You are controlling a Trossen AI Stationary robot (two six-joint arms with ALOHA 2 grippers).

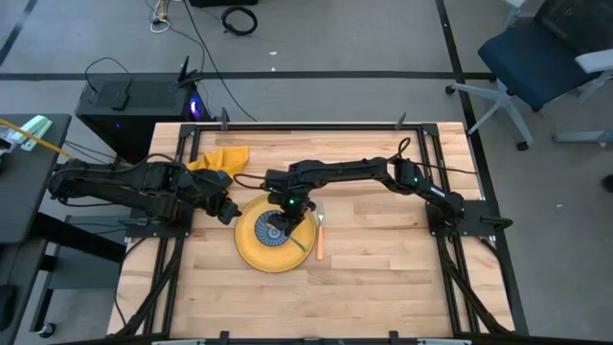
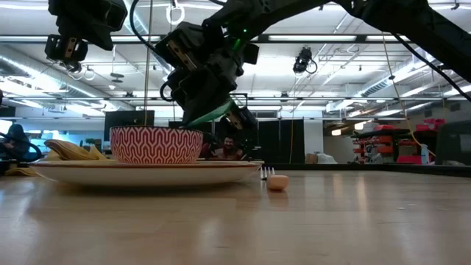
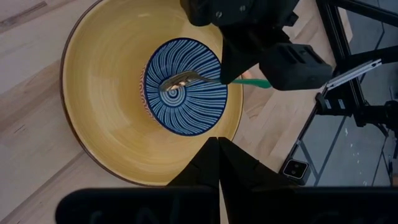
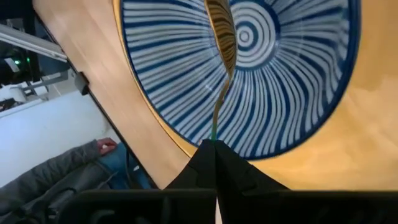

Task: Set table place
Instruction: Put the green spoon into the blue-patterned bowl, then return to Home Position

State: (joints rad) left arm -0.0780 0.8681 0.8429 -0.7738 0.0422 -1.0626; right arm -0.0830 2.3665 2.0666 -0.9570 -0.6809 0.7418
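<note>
A round yellow plate [image 1: 251, 251] lies on the wooden table [image 1: 383, 287], and a small blue-patterned bowl [image 1: 271, 231] stands in its middle. My right gripper [image 1: 290, 215] is over the bowl, shut on a green-handled gold spoon [image 3: 186, 79]. The spoon's gold end is down inside the bowl [image 4: 292, 93]. My left gripper [image 1: 228, 211] is shut and empty, in the air just left of the plate. An orange-handled fork [image 1: 320, 240] lies flat on the table right of the plate. A yellow napkin [image 1: 222, 158] lies crumpled at the far left. My right gripper pinches the spoon's handle between its two fingers where the gold stem meets the green grip [image 4: 213, 135]. The fingers come from above, pointing down. The spoon is tilted, its gold end [image 4: 221, 28] low in the bowl and its green end [image 3: 260, 83] sticking out behind the fingers. I cannot tell whether the spoon touches the bowl.
The fork's end [image 2: 277, 182] lies close beside the plate's rim [image 2: 243, 168]. Black rails edge the table [image 1: 433, 172]. Bare wood lies toward the near edge and at the right.
</note>
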